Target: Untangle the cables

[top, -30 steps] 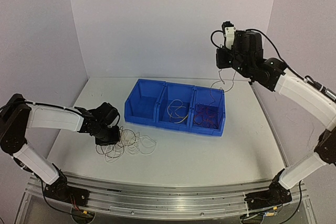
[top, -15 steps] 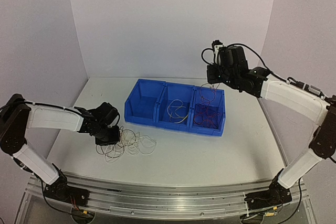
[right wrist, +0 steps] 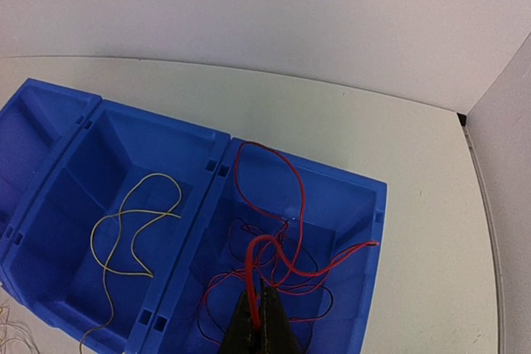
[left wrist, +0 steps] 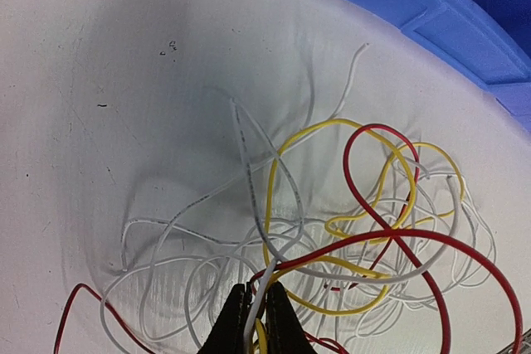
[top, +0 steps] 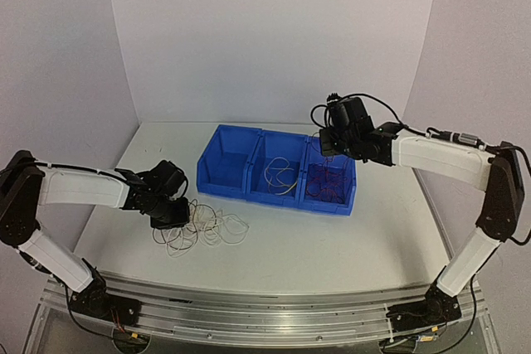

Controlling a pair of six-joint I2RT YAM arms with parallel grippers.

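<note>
A loose tangle of white, yellow and red cables (top: 209, 228) lies on the table in front of the blue bins. In the left wrist view the tangle (left wrist: 348, 230) spreads just ahead of my left gripper (left wrist: 257, 298), which is shut on a white cable down at the table. That left gripper (top: 172, 213) sits at the tangle's left edge. My right gripper (right wrist: 264, 292) is shut on a red cable that loops down into the right bin. Several red cables (right wrist: 290, 242) lie in that bin. In the top view the right gripper (top: 328, 147) hangs just above the bin's back edge.
Three joined blue bins (top: 274, 196) stand mid-table. The middle one holds a yellow cable (top: 280, 176), the left one (top: 226, 163) shows nothing inside. In the right wrist view the yellow cable (right wrist: 133, 230) lies left of the right bin's rim (right wrist: 378, 205). Grey walls enclose the table.
My right arm has swung down and left, carrying the red cable from high above the table to just over the right bin. The left arm and the tangle have stayed put.
</note>
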